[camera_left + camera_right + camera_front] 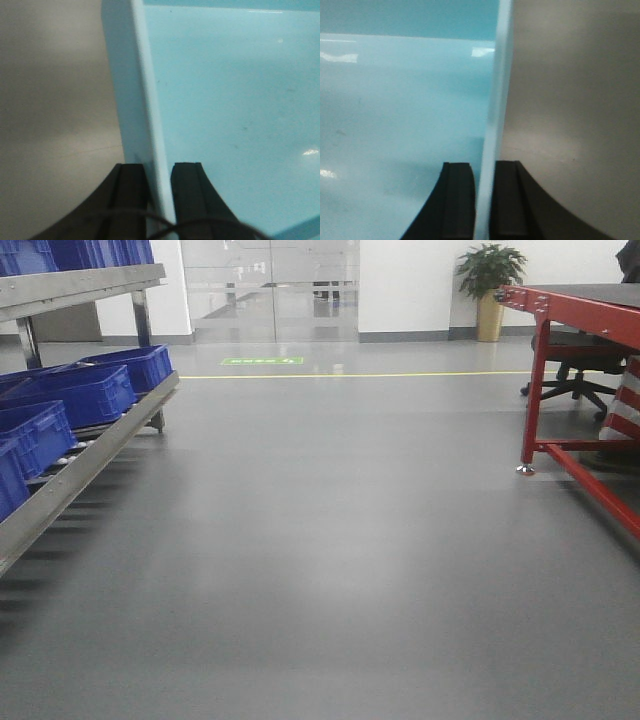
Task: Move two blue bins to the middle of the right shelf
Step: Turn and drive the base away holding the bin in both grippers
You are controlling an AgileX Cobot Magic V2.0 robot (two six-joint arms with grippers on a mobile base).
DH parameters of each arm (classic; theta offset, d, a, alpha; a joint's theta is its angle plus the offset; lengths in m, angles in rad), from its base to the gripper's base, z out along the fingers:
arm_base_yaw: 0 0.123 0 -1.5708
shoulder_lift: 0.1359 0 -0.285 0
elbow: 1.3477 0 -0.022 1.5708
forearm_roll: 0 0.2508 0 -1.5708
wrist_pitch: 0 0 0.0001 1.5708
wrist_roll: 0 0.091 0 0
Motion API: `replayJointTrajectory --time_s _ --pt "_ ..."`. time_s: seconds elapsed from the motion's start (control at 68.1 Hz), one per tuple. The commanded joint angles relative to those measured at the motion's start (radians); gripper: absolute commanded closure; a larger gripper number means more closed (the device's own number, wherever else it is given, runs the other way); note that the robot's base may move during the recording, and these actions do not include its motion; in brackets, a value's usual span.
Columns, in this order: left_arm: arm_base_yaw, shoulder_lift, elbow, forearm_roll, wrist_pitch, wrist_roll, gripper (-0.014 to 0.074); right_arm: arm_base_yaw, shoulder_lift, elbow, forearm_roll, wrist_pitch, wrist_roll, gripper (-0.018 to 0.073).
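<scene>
A pale sky-blue bin (225, 100) fills the left wrist view, open side up and empty. My left gripper (159, 167) is shut on its left wall, one finger inside and one outside. In the right wrist view, my right gripper (484, 165) is shut on the right wall of a pale blue bin (395, 100) in the same way. I cannot tell whether it is one bin or two stacked. Grey floor shows beside the walls. No bin or gripper shows in the front view. The right shelf middle is out of view.
A steel rack (90, 455) along the left carries several dark-blue crates (75, 395) on its sloped lower tier. A red-framed table (570, 310) stands at the right, an office chair (575, 375) behind it. Grey floor (330, 540) lies ahead, to a glass door (270, 290).
</scene>
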Motion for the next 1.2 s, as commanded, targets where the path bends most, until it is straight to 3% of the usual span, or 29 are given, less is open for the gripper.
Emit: replayJointTrajectory --time_s 0.0,0.734,0.955,1.19 --pt "0.004 -0.016 -0.006 0.01 -0.018 0.011 0.0707 -0.01 -0.009 -0.013 -0.04 -0.048 -0.017 0.0712" --pt "0.004 -0.016 -0.006 0.012 -0.044 0.011 0.0707 -0.01 -0.009 -0.013 -0.04 -0.048 -0.017 0.0712" --pt "0.004 -0.016 -0.006 0.012 -0.154 0.011 0.0707 -0.01 -0.009 -0.013 -0.04 -0.048 -0.017 0.0712" --pt "0.004 -0.016 -0.006 0.012 -0.35 0.011 0.0707 -0.01 -0.009 -0.013 -0.04 -0.048 -0.017 0.0712"
